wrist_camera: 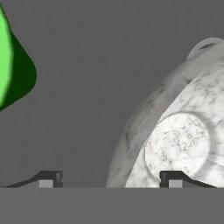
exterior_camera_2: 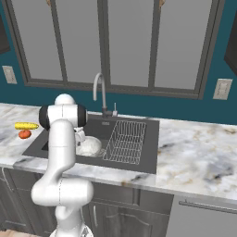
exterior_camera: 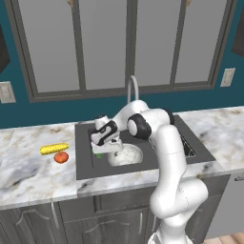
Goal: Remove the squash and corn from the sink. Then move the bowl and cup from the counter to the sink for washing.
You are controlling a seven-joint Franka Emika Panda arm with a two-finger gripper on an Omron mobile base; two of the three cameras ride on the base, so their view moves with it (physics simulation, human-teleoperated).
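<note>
Left of frame, corn (exterior_camera: 54, 149) and squash (exterior_camera: 61, 157) sit on counter (exterior_camera: 28, 174). Bowl (exterior_camera: 126, 155) and cup (wrist_camera: 11, 65) look in the sink (exterior_camera: 83, 143); gripper (wrist_camera: 111, 179) wide, empty. You're basically done.

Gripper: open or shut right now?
Open. In the hand view the gripper fingertips stand wide apart over the sink floor, the bowl's rim between them; cup and bowl lie apart.

Bright, even rendered light, sharp throughout, soft faint shadows
</note>
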